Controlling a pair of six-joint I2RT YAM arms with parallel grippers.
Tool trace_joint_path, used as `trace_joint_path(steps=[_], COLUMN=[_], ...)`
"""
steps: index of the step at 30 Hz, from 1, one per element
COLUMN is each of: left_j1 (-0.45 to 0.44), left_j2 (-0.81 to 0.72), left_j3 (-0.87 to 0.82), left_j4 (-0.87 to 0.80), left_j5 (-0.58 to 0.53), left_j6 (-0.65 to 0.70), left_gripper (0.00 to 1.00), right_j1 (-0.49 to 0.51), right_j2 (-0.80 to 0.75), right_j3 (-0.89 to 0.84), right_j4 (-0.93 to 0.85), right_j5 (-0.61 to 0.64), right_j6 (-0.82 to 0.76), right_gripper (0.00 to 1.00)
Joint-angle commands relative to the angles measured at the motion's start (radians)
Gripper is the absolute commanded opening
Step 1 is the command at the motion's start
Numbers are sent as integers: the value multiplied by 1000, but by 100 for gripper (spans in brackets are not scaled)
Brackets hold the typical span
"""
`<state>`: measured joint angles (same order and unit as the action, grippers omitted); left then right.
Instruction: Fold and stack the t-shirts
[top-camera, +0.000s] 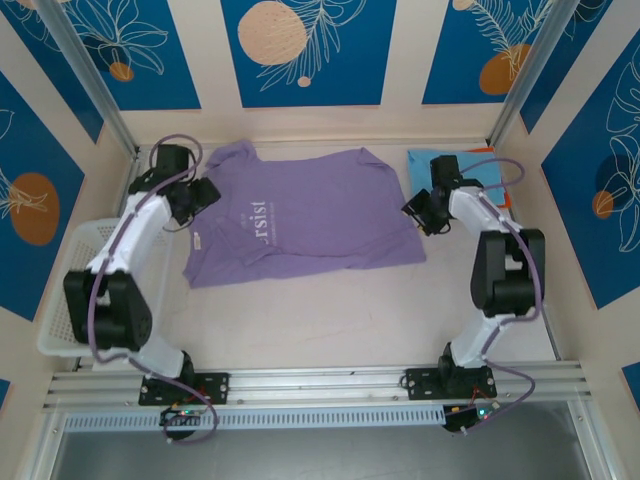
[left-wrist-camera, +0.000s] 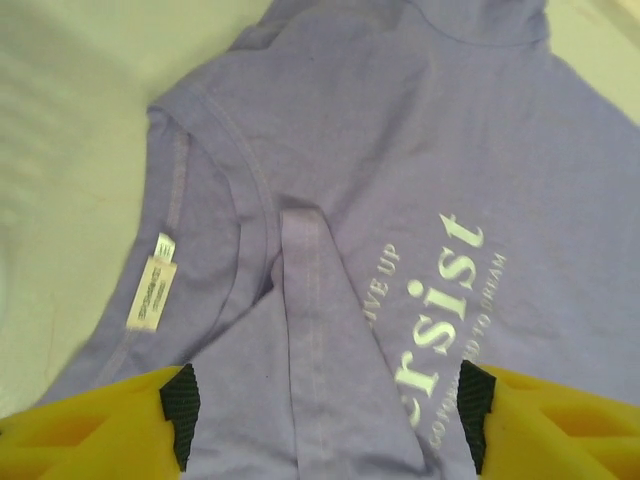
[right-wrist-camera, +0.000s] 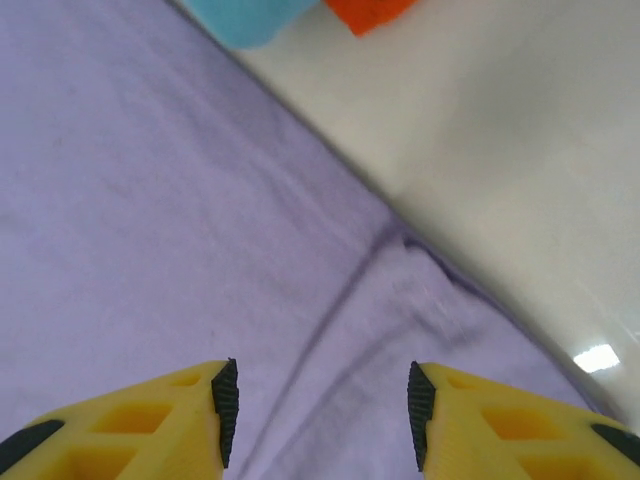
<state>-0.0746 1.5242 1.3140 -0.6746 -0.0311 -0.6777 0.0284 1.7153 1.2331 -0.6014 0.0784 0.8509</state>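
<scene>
Lavender tee (top-camera: 320, 215) lies spread out, L gripper (left-wrist-camera: 328, 420) spread over its collar end at left, R gripper (right-wrist-camera: 320, 415) spread over its right edge near blue tee (right-wrist-camera: 245, 15) & orange tee (right-wrist-camera: 365, 12).

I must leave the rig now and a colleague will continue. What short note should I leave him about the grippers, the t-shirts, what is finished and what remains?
Left gripper: open, holding nothing, over the collar end of the purple t-shirt.
Right gripper: open, holding nothing, over the shirt's opposite edge.
Light blue t-shirt and orange t-shirt: together at the far right corner, partly hidden by the right arm; whether they are folded I cannot tell.
Done: the purple one is laid out on the table, lettering up.
Left: fold it and stack it with the others.
</scene>
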Motion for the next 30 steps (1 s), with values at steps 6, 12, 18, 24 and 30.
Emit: trace_joint_path(steps=[6, 12, 18, 24, 30], left_j1=[-159, -188, -168, -133, -103], left_j2=[-233, -201, -41, 71, 83], left_j3=[-442, -558, -529, -518, -508], left_j4=[190, 266, 289, 282, 247], left_j5=[137, 83, -41, -159, -232], left_j6=[-42, -22, 31, 48, 61], left_gripper=[44, 44, 45, 50, 51], right_j1=[50, 73, 45, 19, -31], right_j2=[-192, -86, 9, 28, -16], right_j3=[-287, -262, -228, -252, -331], right_j4=[111, 116, 80, 42, 39], right_j5=[-131, -137, -80, -48, -81], right_j6=[-26, -43, -15, -10, 6], right_gripper=[32, 27, 31, 41, 42])
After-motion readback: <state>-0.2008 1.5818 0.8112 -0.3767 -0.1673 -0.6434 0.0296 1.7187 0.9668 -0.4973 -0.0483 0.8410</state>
